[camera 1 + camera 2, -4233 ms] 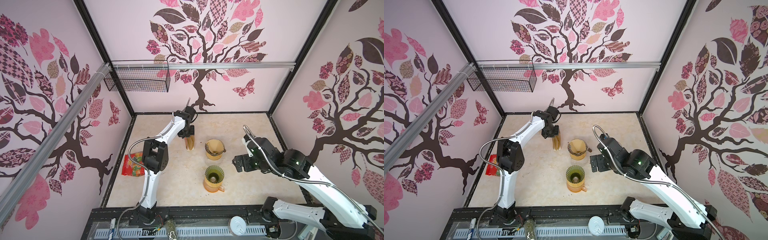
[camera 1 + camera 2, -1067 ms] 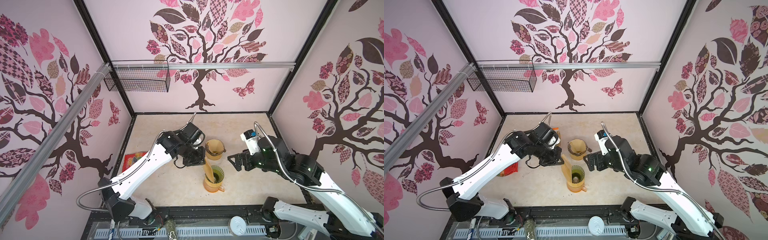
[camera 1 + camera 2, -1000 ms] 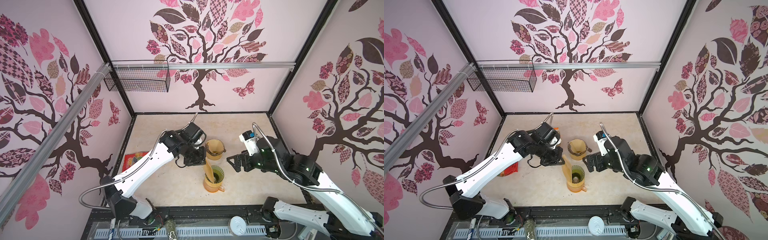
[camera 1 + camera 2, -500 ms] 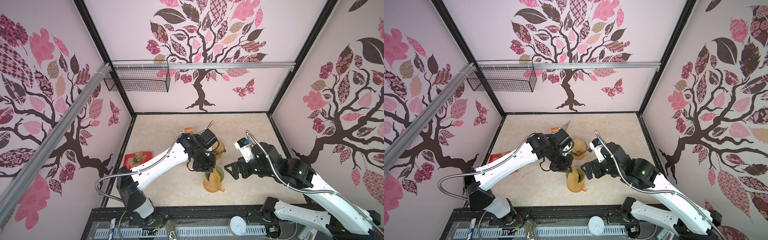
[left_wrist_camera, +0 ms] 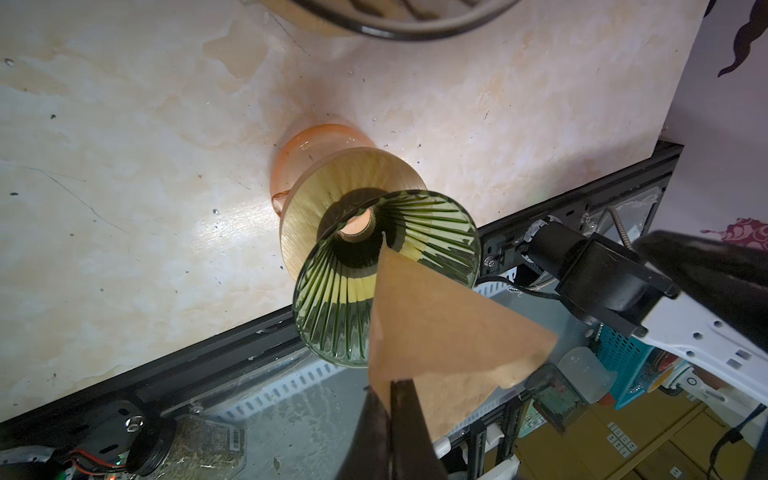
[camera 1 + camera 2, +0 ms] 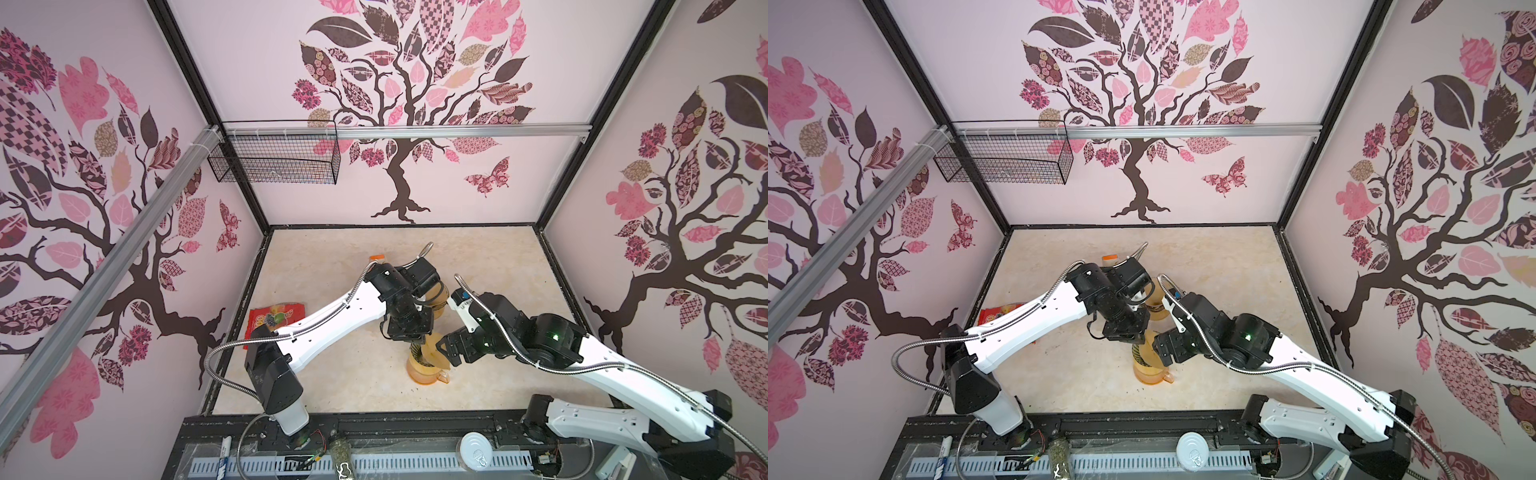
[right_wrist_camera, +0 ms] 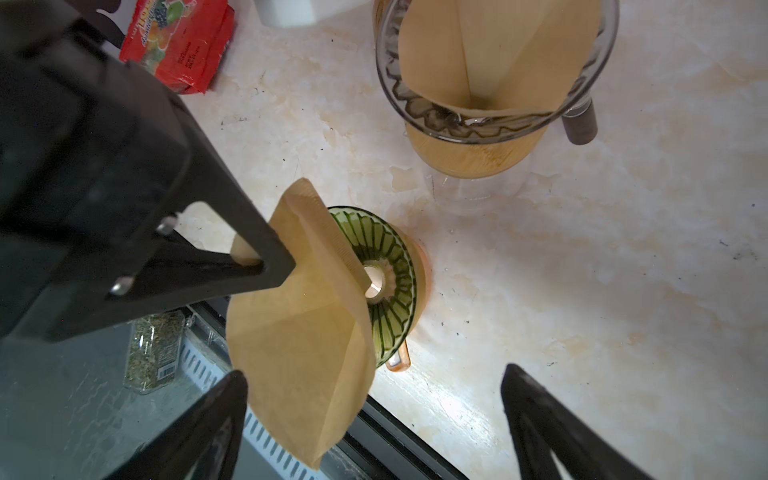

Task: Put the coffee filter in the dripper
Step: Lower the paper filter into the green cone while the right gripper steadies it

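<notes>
Now the left gripper [image 5: 390,390] is pinching the brown coffee filter [image 5: 449,328] by its edge, dangling its point inside the green dripper [image 5: 332,291]; the right gripper [image 7: 372,376] is hovering wide open just beside them.

This is a robot lab: a small test box made to look pretty. The walls [image 6: 291,199] have big pink and brown tree stickers on them, and black metal posts [image 6: 192,83] stand in the corners. A shiny metal rail [image 6: 457,132] runs across the back wall, and a wire basket [image 6: 274,160] hangs from it. The floor of the box is a table top [image 6: 332,257] that looks like pale stone. Two white and black robot arms, the left arm [image 6: 328,320] and the right arm [image 6: 602,365], are fixed to a black bar [image 6: 395,424] at the front. A white strip with slots [image 6: 395,462] lies there too. In the left wrist view, cardboard boxes [image 5: 615,449] and a blue crate [image 5: 623,357] sit past the table edge.
</notes>
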`<state>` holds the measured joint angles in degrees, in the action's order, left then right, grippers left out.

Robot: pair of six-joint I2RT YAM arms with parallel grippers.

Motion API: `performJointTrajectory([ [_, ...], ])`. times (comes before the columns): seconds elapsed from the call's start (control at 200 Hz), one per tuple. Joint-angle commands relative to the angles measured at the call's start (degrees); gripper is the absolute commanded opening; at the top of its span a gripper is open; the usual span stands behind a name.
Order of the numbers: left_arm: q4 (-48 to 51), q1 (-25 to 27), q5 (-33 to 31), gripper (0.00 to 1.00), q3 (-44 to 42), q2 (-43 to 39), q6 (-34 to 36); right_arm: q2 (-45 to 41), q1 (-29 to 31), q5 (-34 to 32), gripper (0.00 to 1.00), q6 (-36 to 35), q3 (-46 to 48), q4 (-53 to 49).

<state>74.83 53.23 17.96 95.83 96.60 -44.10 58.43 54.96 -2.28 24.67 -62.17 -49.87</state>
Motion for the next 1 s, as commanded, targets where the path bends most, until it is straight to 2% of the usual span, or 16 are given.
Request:
performJointTrajectory([
  [0.0, 2.76, -0.06, -2.02, 0.0, 3.04, 0.34, 2.03, 1.25, 0.08, -2.76, 0.94, 1.06, -0.23, 0.97],
  [0.22, 4.09, -0.07, -3.69, 0.0, 3.22, 0.7, 3.3, 2.91, -0.03, -5.07, 0.87, 2.57, 0.75, 1.04],
  [0.65, 2.62, -0.06, -3.8, 0.0, 2.67, 2.31, 4.09, 4.07, -1.37, -4.92, 0.83, 3.88, 3.45, 2.69],
  [0.755, 2.64, -0.06, -4.53, 0.07, 2.12, 2.13, 4.27, 3.97, -2.72, -4.6, 0.79, 4.16, 4.24, 3.24],
  [0.995, 2.45, -0.06, -4.96, 0.24, 0.77, 1.25, 4.84, 4.43, -3.21, -3.52, 0.79, 4.48, 5.57, 4.43],
])
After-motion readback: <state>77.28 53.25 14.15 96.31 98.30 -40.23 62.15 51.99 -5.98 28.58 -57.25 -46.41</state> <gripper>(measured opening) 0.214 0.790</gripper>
